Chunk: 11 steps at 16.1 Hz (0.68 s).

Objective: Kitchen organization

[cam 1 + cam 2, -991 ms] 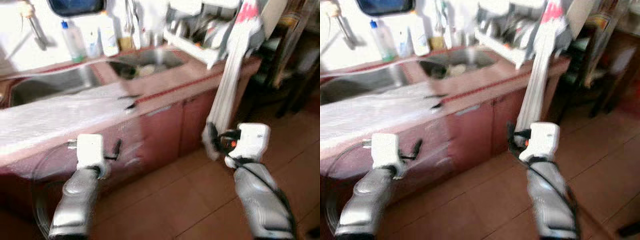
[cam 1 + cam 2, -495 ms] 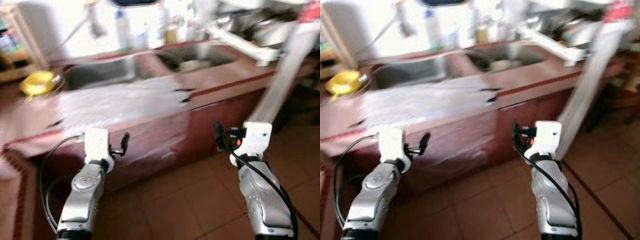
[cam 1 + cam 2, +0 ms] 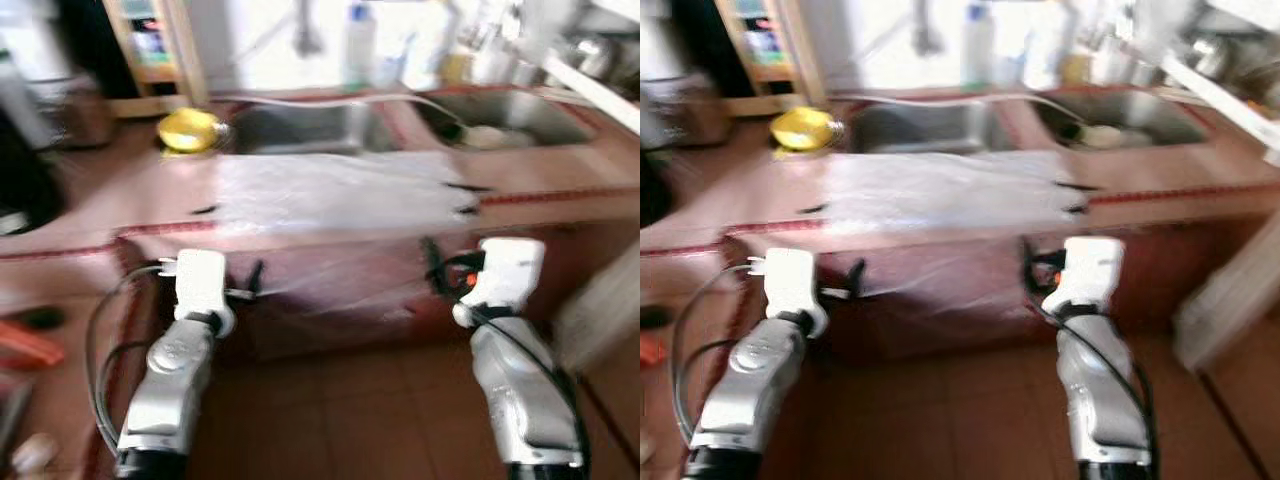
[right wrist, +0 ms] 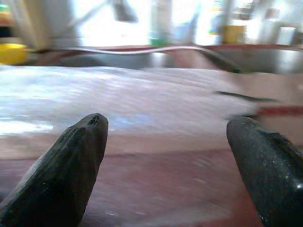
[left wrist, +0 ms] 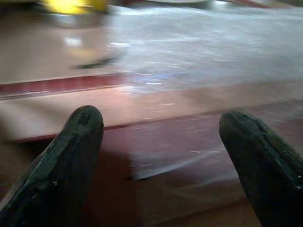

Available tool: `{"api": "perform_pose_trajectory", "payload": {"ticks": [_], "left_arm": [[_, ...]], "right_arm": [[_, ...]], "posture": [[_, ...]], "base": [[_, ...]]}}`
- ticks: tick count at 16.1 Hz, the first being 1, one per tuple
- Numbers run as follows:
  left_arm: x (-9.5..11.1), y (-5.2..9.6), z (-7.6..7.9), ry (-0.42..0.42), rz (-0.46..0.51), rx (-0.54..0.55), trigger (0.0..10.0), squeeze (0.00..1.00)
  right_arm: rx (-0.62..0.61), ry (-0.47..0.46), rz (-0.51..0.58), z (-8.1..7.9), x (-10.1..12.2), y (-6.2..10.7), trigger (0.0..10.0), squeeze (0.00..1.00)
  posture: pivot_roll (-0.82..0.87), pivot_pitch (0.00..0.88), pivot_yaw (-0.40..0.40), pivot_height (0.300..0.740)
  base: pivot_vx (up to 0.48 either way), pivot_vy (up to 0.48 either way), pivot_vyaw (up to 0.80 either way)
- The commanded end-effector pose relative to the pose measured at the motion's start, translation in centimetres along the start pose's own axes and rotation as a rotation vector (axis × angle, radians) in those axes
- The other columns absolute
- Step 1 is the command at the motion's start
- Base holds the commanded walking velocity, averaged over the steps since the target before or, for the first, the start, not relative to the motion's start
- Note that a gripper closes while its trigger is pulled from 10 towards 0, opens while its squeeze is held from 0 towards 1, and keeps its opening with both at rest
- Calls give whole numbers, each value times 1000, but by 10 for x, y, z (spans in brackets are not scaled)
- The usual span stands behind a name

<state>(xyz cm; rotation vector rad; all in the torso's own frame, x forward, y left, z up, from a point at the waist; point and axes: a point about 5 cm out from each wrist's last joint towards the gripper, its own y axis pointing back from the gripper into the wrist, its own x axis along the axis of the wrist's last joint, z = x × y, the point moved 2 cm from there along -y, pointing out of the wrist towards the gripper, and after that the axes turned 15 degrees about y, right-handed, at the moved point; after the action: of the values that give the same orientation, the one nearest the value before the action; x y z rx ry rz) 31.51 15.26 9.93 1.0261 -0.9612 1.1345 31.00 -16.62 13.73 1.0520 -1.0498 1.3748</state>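
Left claw [image 5: 156, 142] and right claw [image 4: 165, 151] are both hanging released, fingers spread, holding nothing, in front of the red worktop [image 3: 100, 200]. Clear plastic sheet [image 3: 340, 190] is lying across it, draping over the edge; yellow bowl [image 3: 190, 130] is sitting beside the sink [image 3: 300, 125].

Everything is blurry. Past the fingers [image 4: 71, 170], the bottles [image 3: 362, 45] by the sink [image 3: 300, 128] are too fuzzy to tell.
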Motion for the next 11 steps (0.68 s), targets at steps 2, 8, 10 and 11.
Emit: {"api": "perform_pose_trajectory", "payload": {"ticks": [2, 8, 10, 11], "left_arm": [[-4, -2, 3, 2, -13, -5, 10000, 0], [0, -4, 7, -8, 7, -36, 10000, 0], [4, -4, 8, 11, 22, -47, 10000, 0], [4, -4, 8, 12, 23, -51, 10000, 0]], "right_arm": [[-15, 19, -3, 6, 0, -1, 10000, 0], [10, 23, 19, 2, 3, -5, 10000, 0], [13, 18, 26, 1, 4, -5, 10000, 0], [14, 18, 29, 0, 5, -6, 10000, 0]], "posture": [[-111, 3, 21, 740], [-101, 0, 14, 740], [-98, 0, 12, 740], [-97, 0, 11, 740]], "base": [[0, 0, 800], [0, 0, 533], [0, -152, 0], [0, -304, 0]]}}
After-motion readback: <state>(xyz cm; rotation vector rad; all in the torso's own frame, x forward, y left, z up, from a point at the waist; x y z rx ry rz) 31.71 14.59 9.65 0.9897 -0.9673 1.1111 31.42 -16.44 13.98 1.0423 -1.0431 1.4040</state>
